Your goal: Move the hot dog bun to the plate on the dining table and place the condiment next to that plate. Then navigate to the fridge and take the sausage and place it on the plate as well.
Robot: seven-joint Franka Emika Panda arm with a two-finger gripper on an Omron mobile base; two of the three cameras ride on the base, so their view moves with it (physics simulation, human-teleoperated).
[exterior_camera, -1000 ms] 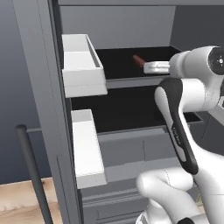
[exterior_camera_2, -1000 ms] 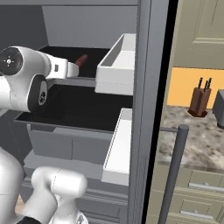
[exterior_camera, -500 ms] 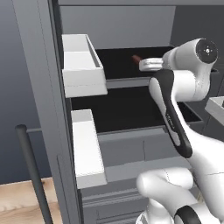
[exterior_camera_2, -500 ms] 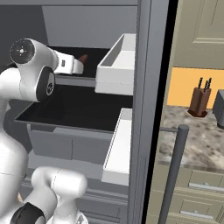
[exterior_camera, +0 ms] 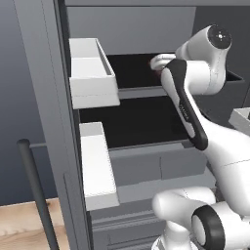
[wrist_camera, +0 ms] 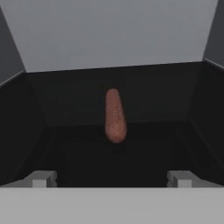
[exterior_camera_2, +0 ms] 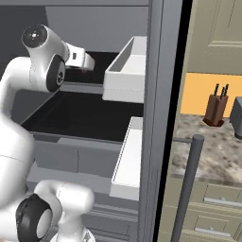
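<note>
Reddish-brown sausage (wrist_camera: 115, 116) lies lengthwise on dark fridge shelf (wrist_camera: 78, 162), centred ahead of end effector (wrist_camera: 111, 178), untouched. Fingers spread wide. Risk: round sausage rolls or gets shoved rearward if closing early; white door bin (exterior_camera: 90, 73) near arm.

Inside the open fridge, the sausage (wrist_camera: 115, 115) shows a reddish-brown, finely mottled skin with a dull sheen, lying on a matt black shelf (wrist_camera: 113, 162) that reflects almost nothing. The fridge back wall (wrist_camera: 109, 30) looks like smooth, flat grey plastic. The door bins (exterior_camera: 93, 73) appear as smooth off-white plastic with a matt finish, and the door handle (exterior_camera: 36, 190) as a dark, satin-looking bar. Beyond the door, the counter (exterior_camera_2: 212, 151) has a speckled stone look, the knife block (exterior_camera_2: 216, 109) a brown wooden one, the floor (exterior_camera: 29, 224) pale wood grain.
</note>
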